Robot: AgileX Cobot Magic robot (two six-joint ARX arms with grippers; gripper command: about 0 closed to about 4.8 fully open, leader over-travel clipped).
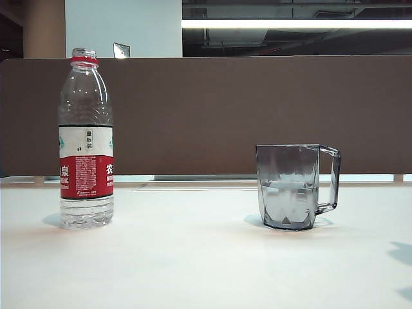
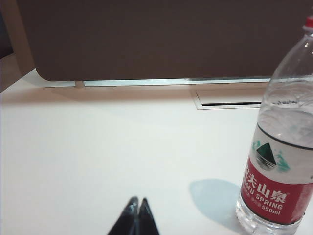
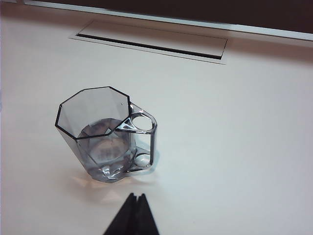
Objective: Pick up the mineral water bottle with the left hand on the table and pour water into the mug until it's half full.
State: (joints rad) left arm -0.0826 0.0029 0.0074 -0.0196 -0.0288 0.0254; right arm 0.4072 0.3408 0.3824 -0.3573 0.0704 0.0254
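Note:
The mineral water bottle (image 1: 86, 138) stands upright on the white table (image 1: 193, 257) at the left, uncapped, with water low in it; it also shows in the left wrist view (image 2: 281, 161). The smoky-grey mug (image 1: 293, 187) stands to the right, handle pointing right, with water (image 1: 288, 193) about halfway up. From above, the mug (image 3: 105, 134) sits just ahead of my right gripper (image 3: 136, 196), which is shut and holds nothing. My left gripper (image 2: 138, 200) is shut too, empty, over bare table well apart from the bottle. Neither gripper shows in the exterior view.
A brown partition (image 1: 225, 116) runs along the table's far edge. A flat cable slot (image 3: 151, 41) is set into the tabletop behind the mug; the same kind of slot (image 2: 230, 98) lies behind the bottle. Arm shadows fall at the table's right edge (image 1: 402, 254).

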